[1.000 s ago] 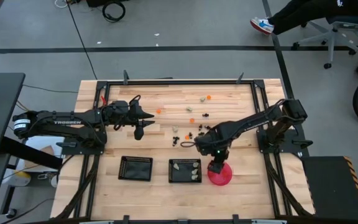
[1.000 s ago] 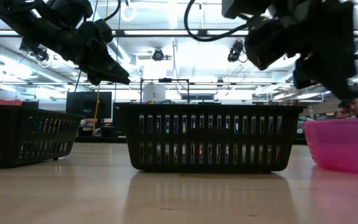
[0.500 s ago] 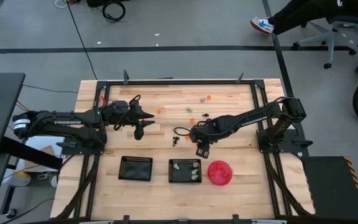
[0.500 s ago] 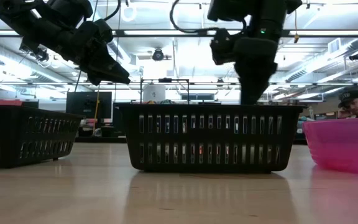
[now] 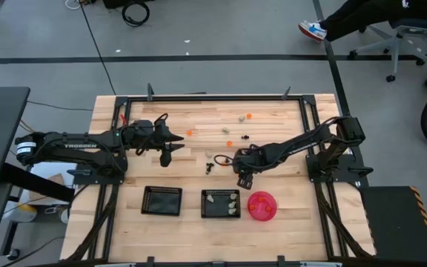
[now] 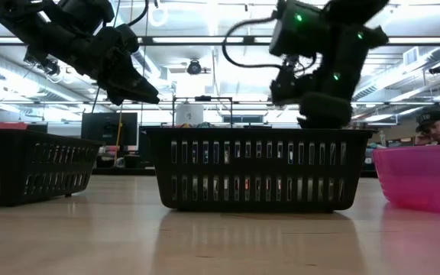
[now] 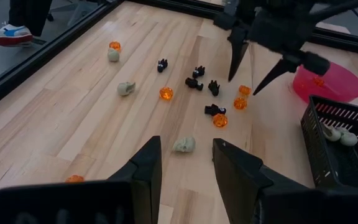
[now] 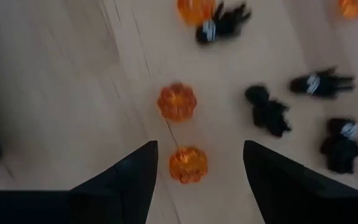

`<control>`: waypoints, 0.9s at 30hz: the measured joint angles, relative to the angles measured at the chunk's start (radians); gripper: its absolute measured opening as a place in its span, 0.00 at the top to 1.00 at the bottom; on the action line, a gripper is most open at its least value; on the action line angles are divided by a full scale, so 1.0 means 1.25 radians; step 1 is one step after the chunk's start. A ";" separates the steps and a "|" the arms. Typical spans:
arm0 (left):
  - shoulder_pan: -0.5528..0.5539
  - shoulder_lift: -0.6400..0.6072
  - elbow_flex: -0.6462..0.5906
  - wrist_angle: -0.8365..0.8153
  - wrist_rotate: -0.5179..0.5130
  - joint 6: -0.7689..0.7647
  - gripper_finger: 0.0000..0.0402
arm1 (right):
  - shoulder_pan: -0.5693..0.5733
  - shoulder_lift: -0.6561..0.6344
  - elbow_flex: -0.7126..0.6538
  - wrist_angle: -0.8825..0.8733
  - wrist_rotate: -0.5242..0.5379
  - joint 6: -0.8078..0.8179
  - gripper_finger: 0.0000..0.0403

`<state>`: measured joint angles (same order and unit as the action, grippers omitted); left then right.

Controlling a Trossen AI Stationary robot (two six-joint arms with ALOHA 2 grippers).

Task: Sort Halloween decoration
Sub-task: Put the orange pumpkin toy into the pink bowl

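An orange pumpkin trinket (image 8: 188, 164) lies on the bare wooden table (image 5: 273, 119), on the far side of the pink bowl (image 5: 262, 206), framed between the spread, empty fingers of the right gripper (image 8: 194, 180), with a second pumpkin (image 8: 176, 102) and black trinkets (image 8: 267, 111) just beyond it. A pick of an orange piece is judged to be in hand; a straight descent and closure on that pumpkin alone is called for. The left gripper (image 7: 185, 165), parted and empty, is held over the table's left half, well apart from the bowl.
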<state>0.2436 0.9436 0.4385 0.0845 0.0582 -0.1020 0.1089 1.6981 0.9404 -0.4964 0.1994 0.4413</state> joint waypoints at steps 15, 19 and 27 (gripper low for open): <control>0.000 0.000 0.000 0.000 0.000 0.000 0.71 | 0.000 -0.003 -0.099 0.141 -0.011 0.008 0.57; 0.000 0.000 0.000 0.000 0.000 0.000 0.71 | 0.000 -0.003 -0.099 0.143 -0.016 0.007 0.67; 0.000 0.000 0.000 0.000 0.000 0.000 0.71 | -0.002 -0.019 -0.063 0.060 -0.026 0.000 0.73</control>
<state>0.2436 0.9432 0.4382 0.0841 0.0582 -0.1020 0.1066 1.6748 0.8614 -0.4217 0.1669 0.4412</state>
